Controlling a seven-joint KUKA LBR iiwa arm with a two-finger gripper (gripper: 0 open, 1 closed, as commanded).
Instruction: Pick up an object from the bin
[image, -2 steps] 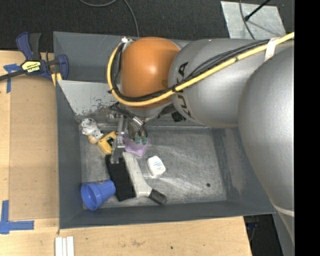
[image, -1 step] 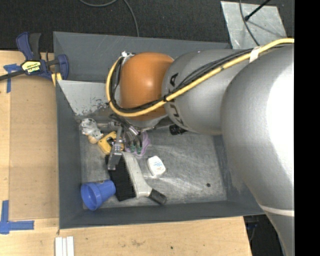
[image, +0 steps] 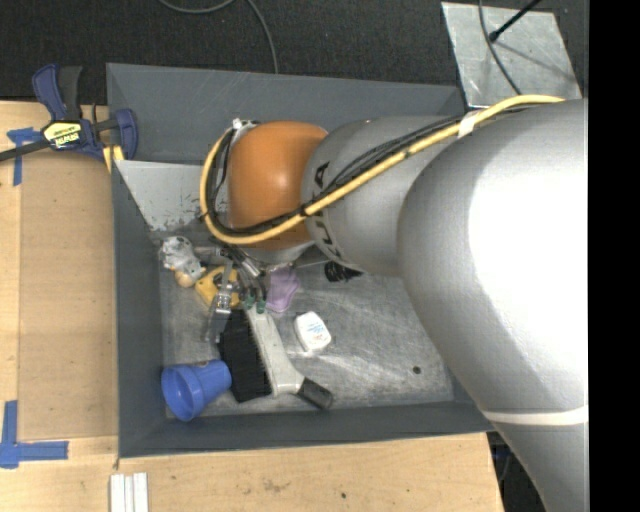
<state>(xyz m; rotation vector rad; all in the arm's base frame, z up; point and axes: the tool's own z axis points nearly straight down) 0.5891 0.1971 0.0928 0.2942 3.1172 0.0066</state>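
Note:
My gripper (image: 228, 298) reaches down from under the orange wrist cover into the left middle of the bin. It stands just above a black flat block (image: 243, 362) and a long white and grey bar (image: 277, 358) that lie side by side. A small yellow thing (image: 206, 289) sits right to its left, and a purple soft piece (image: 284, 290) right beside it on the other side. Whether anything is held is hidden by the cover.
A blue cone-shaped cup (image: 194, 389) lies on its side in the front left corner. A small white dispenser (image: 313, 332), a little black piece (image: 315, 395) and a grey-white toy figure (image: 178, 256) lie around. The arm covers the bin's right and back.

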